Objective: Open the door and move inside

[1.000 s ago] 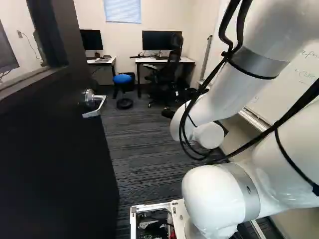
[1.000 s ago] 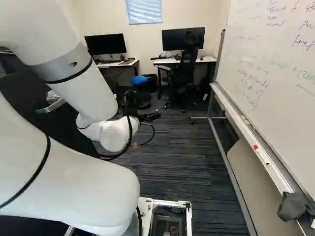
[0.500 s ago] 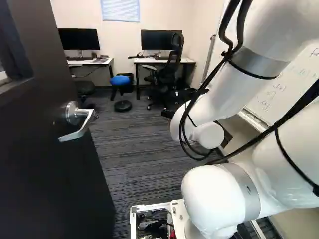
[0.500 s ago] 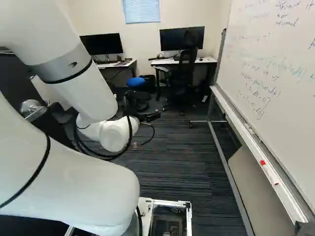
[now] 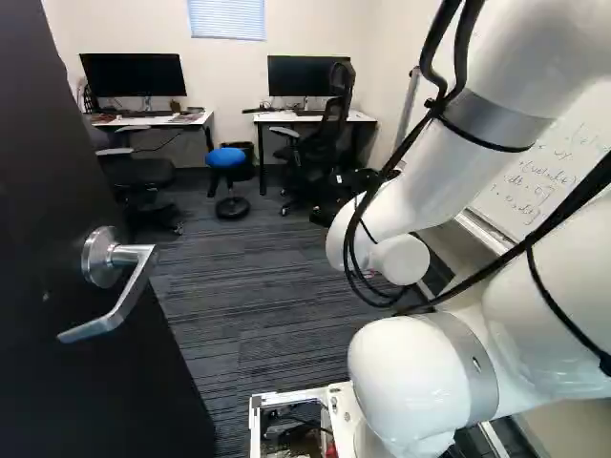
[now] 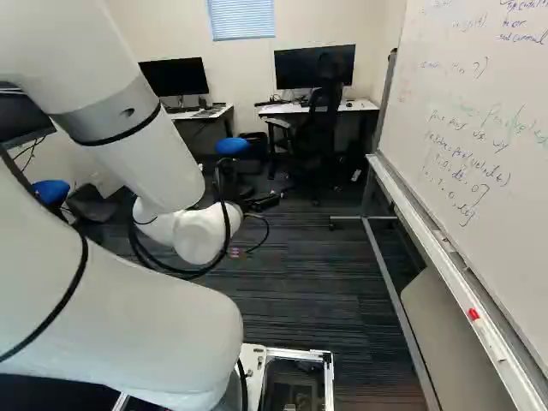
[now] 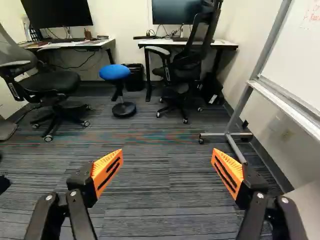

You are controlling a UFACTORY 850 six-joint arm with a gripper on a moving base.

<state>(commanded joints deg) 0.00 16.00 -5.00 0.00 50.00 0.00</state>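
Pincer (image 6: 265, 203) hangs over carpet (image 7: 167, 205), its two fingers spread wide apart, nothing between them. Orange pads (image 7: 107, 170), ribbed, with dark slots, face each other across the gap in the wrist view. Arm (image 5: 410, 367) white, grey bands at the joints, black cables (image 5: 353, 205) looping down it.

Door (image 5: 48, 382) stands open at the left of the left base view, to the arm's left and apart from it. Matt black, flat face, a few pale specks below the handle (image 5: 119, 286). Handle silver: round plate, short neck, bent lever sloping down across the door's face. Door's free edge runs beside the carpet.

Ahead of the pincer, on the carpet: blue stool (image 7: 114, 72) on a round black base, bin (image 7: 134, 77) just behind it. A dark chair to each side, one (image 7: 50, 85) with a grey back, the other (image 7: 185, 60) black. Two white-topped tables (image 7: 215, 44) along the far wall, a black monitor (image 7: 177, 11) over each. Whiteboard (image 6: 462, 145) to the right, handwriting on it, red marker (image 6: 473, 313) on its ledge.
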